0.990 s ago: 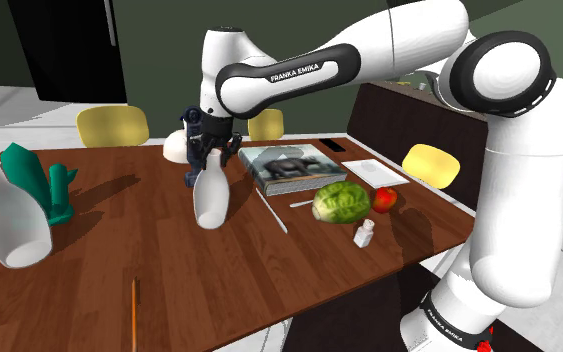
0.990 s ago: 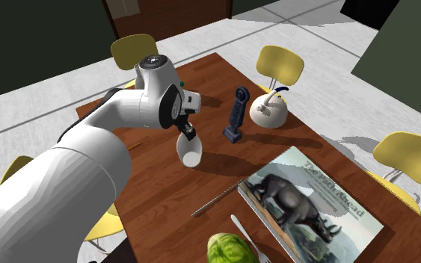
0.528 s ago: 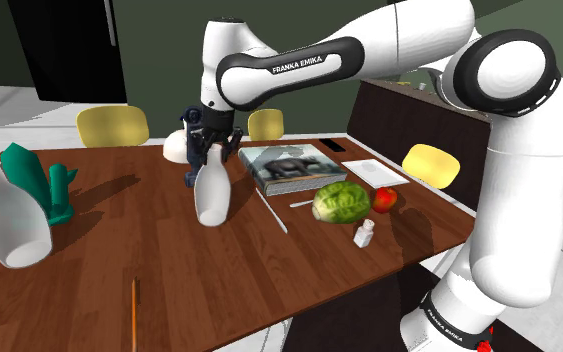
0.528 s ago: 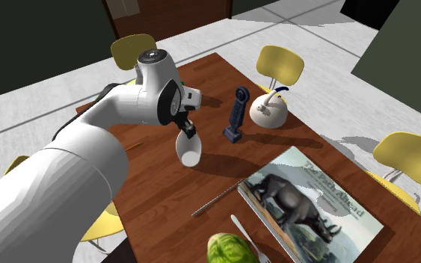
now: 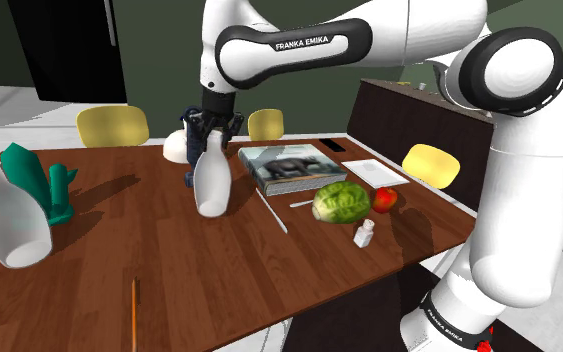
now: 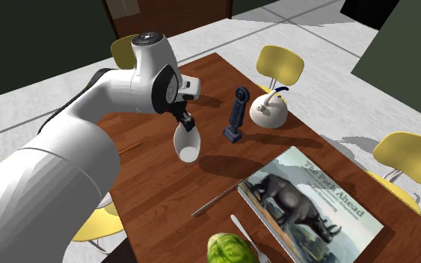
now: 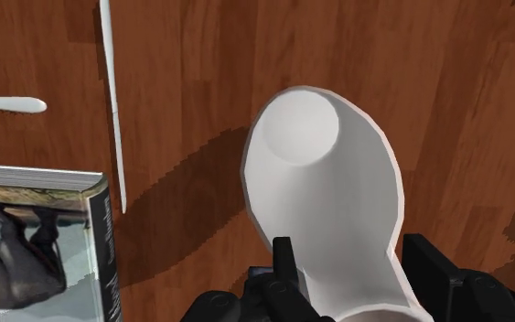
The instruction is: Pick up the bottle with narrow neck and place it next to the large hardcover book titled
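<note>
Bottle: plain white, no pattern. Gripper: all black. Table: reddish-brown, streaked with wood grain. Book: cover carries a dark grey rhinoceros on a muted pale ground, with dark lettering. Chair: yellow. Cactus figure: teal green. Vase: white. Cabbage: green, mottled lighter. Apple: red. Upright stand: dark blue.

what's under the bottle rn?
Bare wood table, with a shadow cast by the bottle. The patch right below its body is clear. Fingers clasp its neck.
</note>
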Action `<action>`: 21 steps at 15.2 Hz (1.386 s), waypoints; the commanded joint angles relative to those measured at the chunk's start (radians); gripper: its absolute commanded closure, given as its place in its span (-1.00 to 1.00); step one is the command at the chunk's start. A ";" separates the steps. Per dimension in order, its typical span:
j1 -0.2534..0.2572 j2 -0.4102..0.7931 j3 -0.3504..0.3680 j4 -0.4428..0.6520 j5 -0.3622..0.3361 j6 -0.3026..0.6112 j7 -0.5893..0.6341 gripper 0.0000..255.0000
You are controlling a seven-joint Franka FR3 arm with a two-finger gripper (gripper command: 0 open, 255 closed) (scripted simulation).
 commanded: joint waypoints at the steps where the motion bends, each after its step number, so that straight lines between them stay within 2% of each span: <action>1: 0.002 -0.003 0.001 0.026 0.003 -0.028 -0.004 1.00; 13: 0.014 -0.001 0.007 0.183 0.010 -0.182 -0.023 1.00; 21: -0.128 -0.212 -0.038 -0.020 0.117 -0.156 -0.205 1.00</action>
